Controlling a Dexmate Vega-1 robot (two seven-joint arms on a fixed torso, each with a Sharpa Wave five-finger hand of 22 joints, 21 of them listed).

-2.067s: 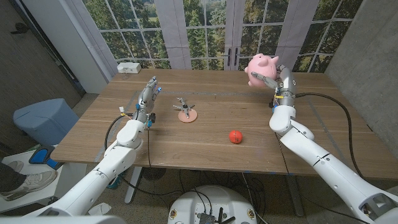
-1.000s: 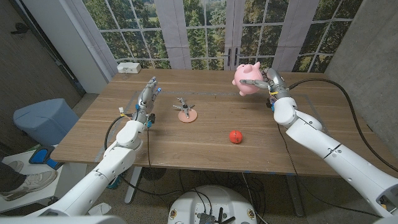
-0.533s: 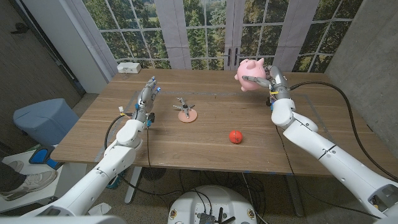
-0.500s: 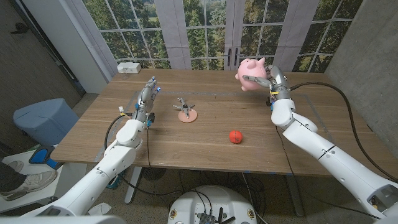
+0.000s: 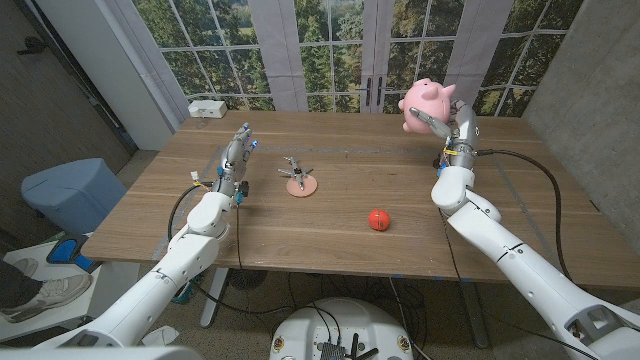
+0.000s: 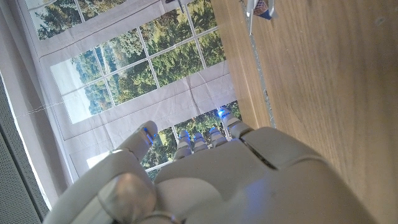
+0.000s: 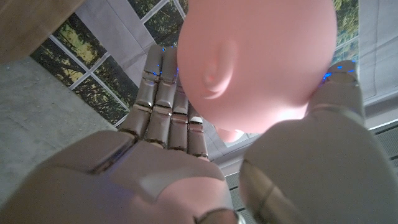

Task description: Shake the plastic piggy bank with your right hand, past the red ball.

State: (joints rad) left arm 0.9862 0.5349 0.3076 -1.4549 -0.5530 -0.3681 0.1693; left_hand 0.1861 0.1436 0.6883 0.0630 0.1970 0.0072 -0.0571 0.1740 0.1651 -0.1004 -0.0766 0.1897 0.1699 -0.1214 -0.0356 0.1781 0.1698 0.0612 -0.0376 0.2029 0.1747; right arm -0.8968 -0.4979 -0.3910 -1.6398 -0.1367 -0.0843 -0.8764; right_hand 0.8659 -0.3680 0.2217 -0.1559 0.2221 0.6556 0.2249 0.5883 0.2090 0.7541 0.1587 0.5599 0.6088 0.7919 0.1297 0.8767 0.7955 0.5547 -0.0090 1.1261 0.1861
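One pig: the plastic piggy bank (image 5: 427, 101) is smooth, pale pink and round, with small pointed ears; the right wrist view shows its plain rounded body (image 7: 258, 59) with one small bump.
Place of the pig: it is lifted above the far right part of the table (image 5: 330, 215), at about 1 o'clock from the red ball (image 5: 377, 218) and well apart from it.
Right hand: the right hand (image 5: 450, 128) holds the pig from below and from the side; its fingers (image 7: 163, 102) lie together along one side and the thumb (image 7: 339, 93) presses on the other side.
Left hand: the left hand (image 5: 236, 157) is at the left part of the table, at about 10 o'clock from the ball; its fingers (image 6: 205, 138) are straight and it holds nothing.
Other thing: a small pink disc with metal pieces (image 5: 298, 181) lies between the two hands.
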